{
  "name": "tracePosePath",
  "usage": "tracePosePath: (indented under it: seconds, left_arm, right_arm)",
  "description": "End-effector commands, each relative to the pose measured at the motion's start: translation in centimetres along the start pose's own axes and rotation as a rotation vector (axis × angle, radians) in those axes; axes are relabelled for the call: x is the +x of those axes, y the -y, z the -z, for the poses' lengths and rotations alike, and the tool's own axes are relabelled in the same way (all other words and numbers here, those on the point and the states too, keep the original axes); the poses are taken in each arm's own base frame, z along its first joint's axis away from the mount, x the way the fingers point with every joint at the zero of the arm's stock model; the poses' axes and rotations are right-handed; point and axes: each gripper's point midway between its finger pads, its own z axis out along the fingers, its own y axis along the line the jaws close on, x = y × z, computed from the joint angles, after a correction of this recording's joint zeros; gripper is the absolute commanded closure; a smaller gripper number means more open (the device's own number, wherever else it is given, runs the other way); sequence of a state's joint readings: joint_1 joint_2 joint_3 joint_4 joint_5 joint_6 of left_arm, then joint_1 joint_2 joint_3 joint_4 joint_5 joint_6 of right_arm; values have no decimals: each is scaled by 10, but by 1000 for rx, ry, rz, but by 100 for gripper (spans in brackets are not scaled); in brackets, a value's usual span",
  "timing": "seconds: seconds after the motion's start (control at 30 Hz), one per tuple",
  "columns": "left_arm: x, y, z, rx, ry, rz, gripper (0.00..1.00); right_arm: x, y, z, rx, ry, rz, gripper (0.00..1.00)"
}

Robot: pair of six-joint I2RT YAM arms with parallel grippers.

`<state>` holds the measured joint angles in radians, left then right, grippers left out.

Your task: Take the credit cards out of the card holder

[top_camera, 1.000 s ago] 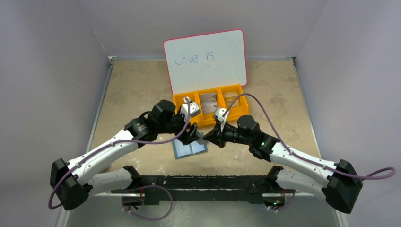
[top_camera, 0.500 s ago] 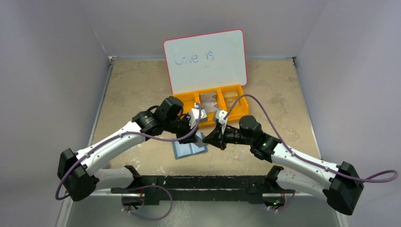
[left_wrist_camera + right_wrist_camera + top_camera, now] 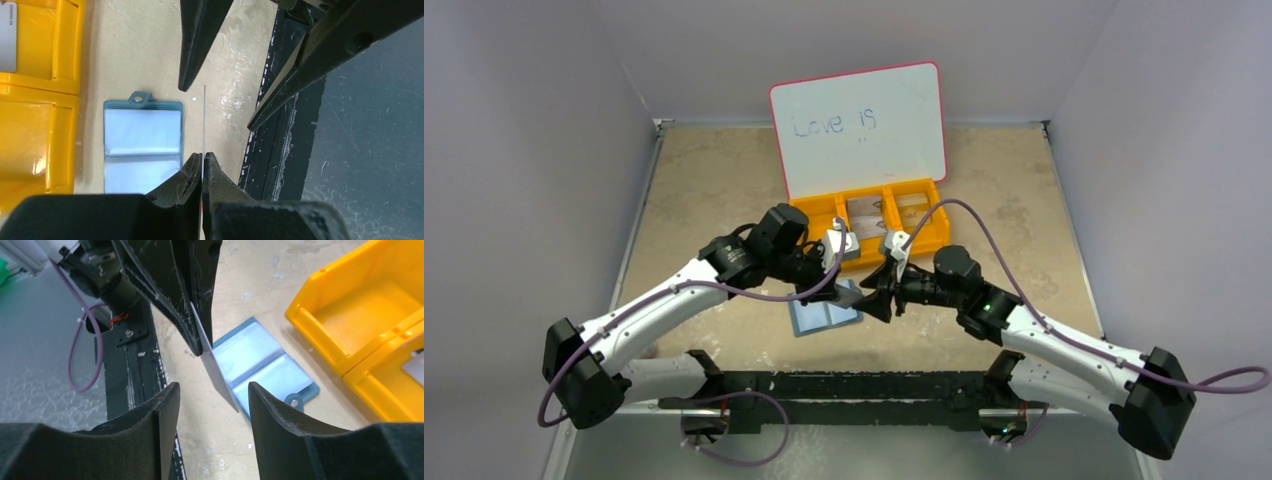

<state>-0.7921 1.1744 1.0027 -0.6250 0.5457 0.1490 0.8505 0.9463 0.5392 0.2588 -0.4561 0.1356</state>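
Left gripper point(image 3: 202, 159): jaws pressed together on 1 thin greyish card point(image 3: 220, 377), pinched at one end. The card is off the table point(image 3: 714, 180), in the air just above the card holder's near-right corner. It shows edge-on in the left wrist view, as a single fine line.

Right gripper point(image 3: 212, 387): jaws apart, 1 finger on each side of the card's free end. There is a visible gap on both sides, so it has hold of nothing (the 2 grippers face each other tip to tip across the card).

Card holder point(image 3: 142, 135): lies opened flat on the table, pale blue-grey pockets facing up and teal rim around them. Its snap tab sticks out from one short edge. It sits just beside the orange bin point(image 3: 70, 45), not touching it. Neither gripper touches it.

Bin: 3 compartments in a row. A greyish bin card point(image 3: 861, 208) lies flat in the middle compartment. What lies in the right compartment I cannot tell.

Whiteboard point(image 3: 864, 125): pink-rimmed, leaning against the back wall behind the bin, with "Love is" handwritten near its top.
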Motion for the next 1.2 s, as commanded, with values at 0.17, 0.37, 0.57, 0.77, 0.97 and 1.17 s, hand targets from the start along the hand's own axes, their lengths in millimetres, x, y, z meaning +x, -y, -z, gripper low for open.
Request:
tracePosePath:
  seconds: [0.17,0.37,0.57,0.77,0.97,1.17]
  left_arm:
    - [-31,17,4,61,210,50,100]
    - [-42,17,9,35,308,54,100]
    - [-42,15,8,24,306,56,100]
    - [-41,14,8,21,305,52,100]
    - [-35,9,10,-20,285,57,100]
    - [-37,-5,17,-116,272,100,56]
  right_arm:
    - [-58,0,9,41,137,114,46]
    - [-66,-6,-1,-43,130,293,50]
    - [-71,-9,-2,-67,154,371,54]
    - [-66,-12,-4,-105,115,418,75]
    - [-68,-17,0,-129,113,449,99]
    - [-69,-11,2,-92,107,478,100]
